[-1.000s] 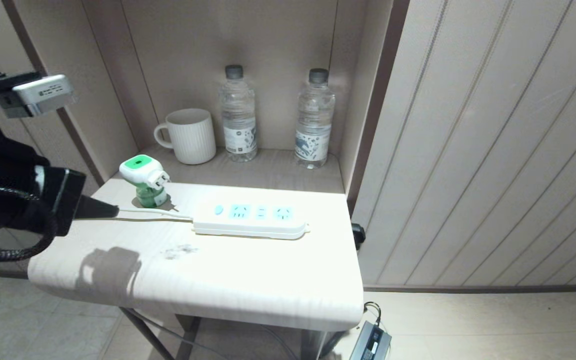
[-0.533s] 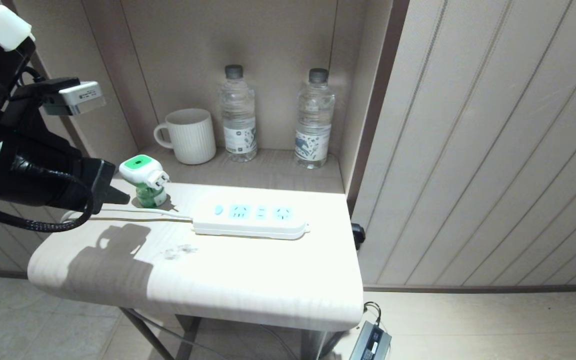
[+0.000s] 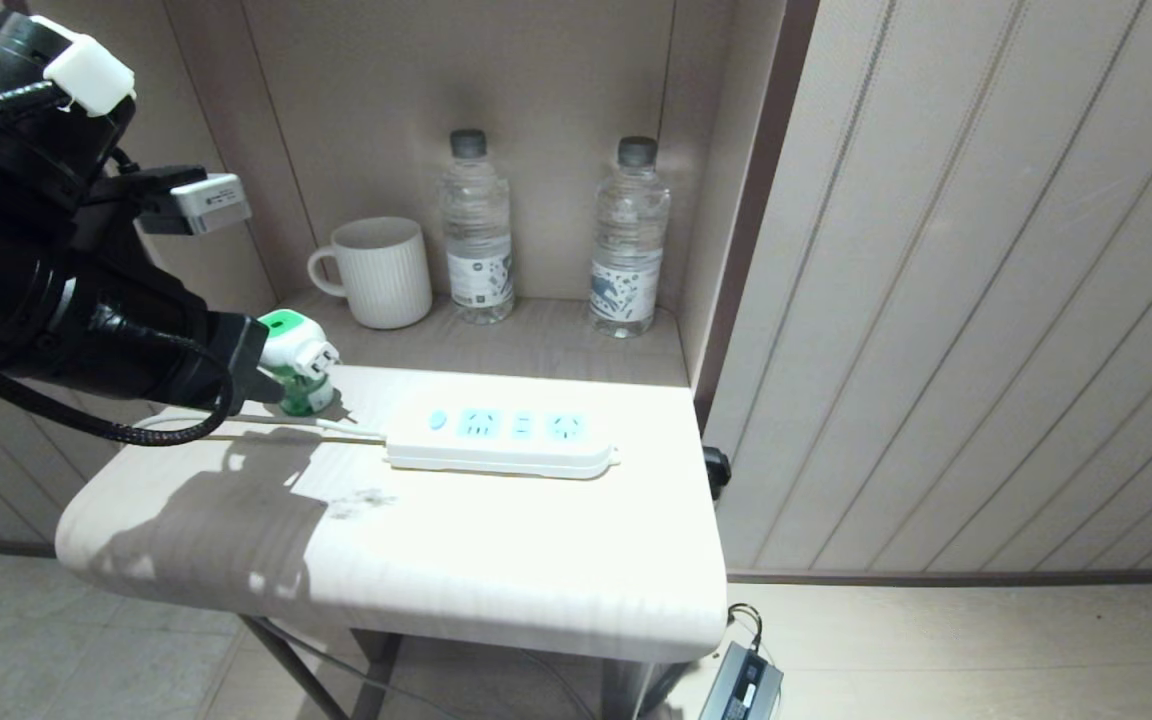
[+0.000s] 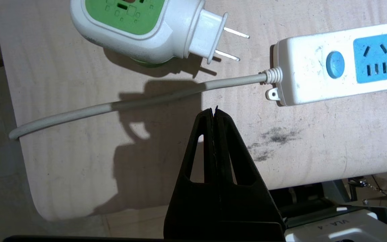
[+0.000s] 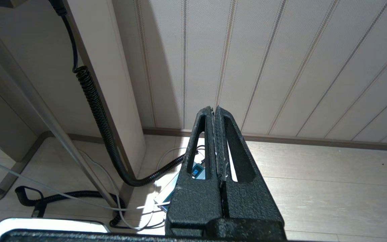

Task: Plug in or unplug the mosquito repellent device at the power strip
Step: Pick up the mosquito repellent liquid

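Since a second ago, the left hand [image 3: 271, 385] has been pushing in from the left edge of the head view toward the device [image 3: 298, 352], and its shadow has been spreading farther across the worktop [image 3: 496, 540]. Now the hand is hovering just left of the device, low over the worktop's near-left part, and its black arm is covering part of the green-and-white head. Its fingers are pressing flat together, clenched on nothing; in the left wrist view the hand's tip [image 4: 214, 111] is pointing toward the white cord [image 4: 113, 107], with its shadow lying across that cord.

The device is standing unplugged near the worktop's back-left corner, its two bare prongs pointing toward the strip [image 3: 501, 440] and ending short of it. The strip is lying flat along the middle of the worktop, its pale blue sockets and round button facing up, all sockets free. Its cord is running off from the left end, passing just in front of the device and over the left edge.

Behind, on the recessed shelf [image 3: 546, 345], a white ribbed mug [image 3: 381, 272] and two clear bottles [image 3: 476, 228] are standing upright, well apart from the strip.

The right hand [image 5: 215, 112] is hanging parked below worktop level, aimed at the floor and panelled wall, its fingers closed together and empty.
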Robot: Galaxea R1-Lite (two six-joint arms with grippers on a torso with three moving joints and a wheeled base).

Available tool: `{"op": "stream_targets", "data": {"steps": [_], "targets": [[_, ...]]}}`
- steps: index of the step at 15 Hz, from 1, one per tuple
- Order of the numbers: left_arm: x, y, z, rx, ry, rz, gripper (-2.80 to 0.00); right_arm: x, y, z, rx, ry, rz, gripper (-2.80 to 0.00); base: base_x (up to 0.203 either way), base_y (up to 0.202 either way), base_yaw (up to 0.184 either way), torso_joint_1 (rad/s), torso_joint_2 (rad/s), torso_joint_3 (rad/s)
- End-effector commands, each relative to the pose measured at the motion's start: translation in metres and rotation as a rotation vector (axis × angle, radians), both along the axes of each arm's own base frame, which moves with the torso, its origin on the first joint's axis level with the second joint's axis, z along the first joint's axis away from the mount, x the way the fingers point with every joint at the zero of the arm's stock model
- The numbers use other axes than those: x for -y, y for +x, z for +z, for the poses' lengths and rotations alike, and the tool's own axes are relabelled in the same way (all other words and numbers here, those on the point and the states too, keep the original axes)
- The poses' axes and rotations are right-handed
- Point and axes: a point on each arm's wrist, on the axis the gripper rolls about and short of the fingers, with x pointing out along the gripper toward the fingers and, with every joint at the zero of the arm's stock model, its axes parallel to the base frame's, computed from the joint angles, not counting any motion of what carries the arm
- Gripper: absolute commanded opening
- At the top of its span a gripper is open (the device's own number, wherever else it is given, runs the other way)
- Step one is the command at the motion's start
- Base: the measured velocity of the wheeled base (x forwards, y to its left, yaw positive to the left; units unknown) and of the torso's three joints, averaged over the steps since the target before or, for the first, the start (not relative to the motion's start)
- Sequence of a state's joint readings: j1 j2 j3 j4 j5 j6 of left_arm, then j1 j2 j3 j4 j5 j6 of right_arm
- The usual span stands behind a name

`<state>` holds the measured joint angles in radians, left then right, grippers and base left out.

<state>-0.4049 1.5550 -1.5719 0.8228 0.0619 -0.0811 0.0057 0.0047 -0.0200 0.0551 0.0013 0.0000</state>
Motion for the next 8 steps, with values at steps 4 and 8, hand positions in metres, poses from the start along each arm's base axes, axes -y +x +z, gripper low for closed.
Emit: {"op": "stream_targets", "data": {"steps": [4, 8], "targets": [[0.008, 0.019, -0.008, -0.027, 0.012, -0.001, -2.8, 0.0, 0.0, 0.0, -0.002, 0.0, 0.001, -2.8, 0.0, 0.0, 0.0, 0.0, 0.0, 0.0], [0.011, 0.024, -0.002, -0.007, -0.004, -0.006, -2.8, 0.0, 0.0, 0.0, -0.002, 0.003, 0.001, -2.8, 0.0, 0.0, 0.0, 0.0, 0.0, 0.0]]}}
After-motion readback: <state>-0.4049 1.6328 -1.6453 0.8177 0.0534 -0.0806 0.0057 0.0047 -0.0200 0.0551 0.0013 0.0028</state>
